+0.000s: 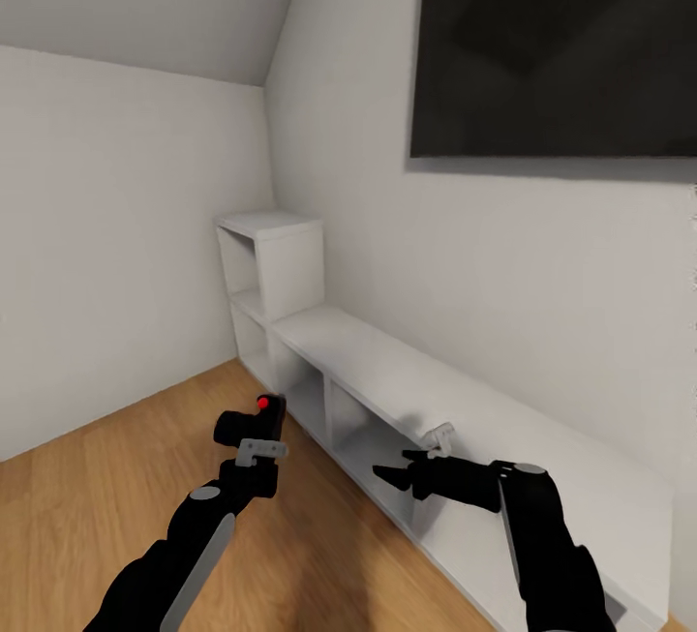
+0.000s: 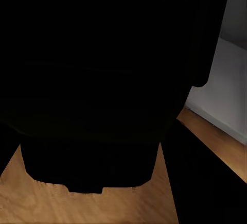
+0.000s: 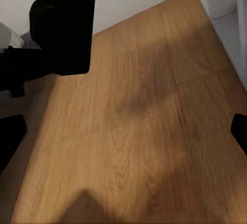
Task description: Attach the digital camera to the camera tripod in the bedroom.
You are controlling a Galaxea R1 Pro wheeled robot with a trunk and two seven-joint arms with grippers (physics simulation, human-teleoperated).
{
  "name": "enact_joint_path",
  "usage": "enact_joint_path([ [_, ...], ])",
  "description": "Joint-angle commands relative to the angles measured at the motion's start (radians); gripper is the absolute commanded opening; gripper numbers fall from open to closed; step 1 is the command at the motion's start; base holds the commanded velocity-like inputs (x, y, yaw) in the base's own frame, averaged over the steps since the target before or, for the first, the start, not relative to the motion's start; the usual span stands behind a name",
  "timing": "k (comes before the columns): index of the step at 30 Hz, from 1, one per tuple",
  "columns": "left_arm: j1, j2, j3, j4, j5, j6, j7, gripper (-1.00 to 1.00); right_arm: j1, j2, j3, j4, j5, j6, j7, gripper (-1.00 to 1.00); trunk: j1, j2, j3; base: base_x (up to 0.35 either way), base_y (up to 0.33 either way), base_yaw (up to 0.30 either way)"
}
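Now: left gripper (image 1: 254, 440) clamped on digital camera (image 1: 250, 422), held above wood floor (image 1: 116, 477). Right gripper (image 1: 392, 475) jaws spread, empty, near white shelving (image 1: 407, 371). Risks: elbow clipping shelving on turn; camera slipping in transit.

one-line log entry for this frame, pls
phase: in transit, tripod unseen | left gripper: shut on digital camera, above wood floor | right gripper: open, empty, by white cube shelving | wall: dark screen

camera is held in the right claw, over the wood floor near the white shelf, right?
Not the right one. The head view shows the camera in the left claw, over the floor near the shelf. The right claw is open and holds nothing.
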Motion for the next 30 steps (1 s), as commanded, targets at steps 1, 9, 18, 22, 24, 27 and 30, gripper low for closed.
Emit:
enact_joint_path([
  [1, -0.001, 0.001, -0.003, -0.001, 0.009, 0.004, 0.007, -1.0, -0.001, 0.001, -0.003, -0.004, 0.008, 0.01, 0.01, 1.0, -0.001, 0.0, 0.003, 0.0, 0.0, 0.0],
  [9, -0.001, 0.001, -0.003, -0.001, 0.009, 0.004, 0.007, -1.0, 0.0, 0.001, -0.005, -0.093, 0.01, 0.07, 0.015, 1.0, -0.004, 0.002, 0.034, 0.0, 0.0, 0.0],
  [18, -0.001, 0.001, -0.003, -0.001, 0.009, 0.004, 0.007, -1.0, 0.0, -0.01, -0.098, -0.208, 0.002, 0.218, 0.023, 1.0, -0.012, 0.01, 0.068, 0.0, 0.0, 0.0],
  [22, -0.001, 0.001, -0.003, -0.001, 0.009, 0.004, 0.007, -1.0, 0.0, -0.014, -0.158, -0.221, -0.004, 0.27, 0.066, 1.0, -0.027, 0.038, 0.08, 0.0, 0.0, 0.0],
  [24, -0.001, 0.001, -0.003, -0.003, 0.009, 0.003, 0.007, -1.0, 0.0, -0.089, -0.205, -0.227, -0.009, 0.331, 0.145, 1.0, -0.035, 0.052, 0.087, 0.0, 0.0, 0.0],
  [27, -0.001, 0.001, -0.003, -0.003, 0.01, 0.003, 0.007, -1.0, 0.0, -0.124, -0.216, -0.228, -0.017, 0.358, 0.159, 1.0, -0.046, 0.073, 0.096, 0.0, 0.0, 0.0],
  [30, -0.001, 0.0, -0.003, -0.004, 0.011, 0.003, 0.007, -1.0, 0.0, -0.154, -0.223, -0.229, -0.029, 0.391, 0.168, 1.0, -0.058, 0.094, 0.106, 0.0, 0.0, 0.0],
])
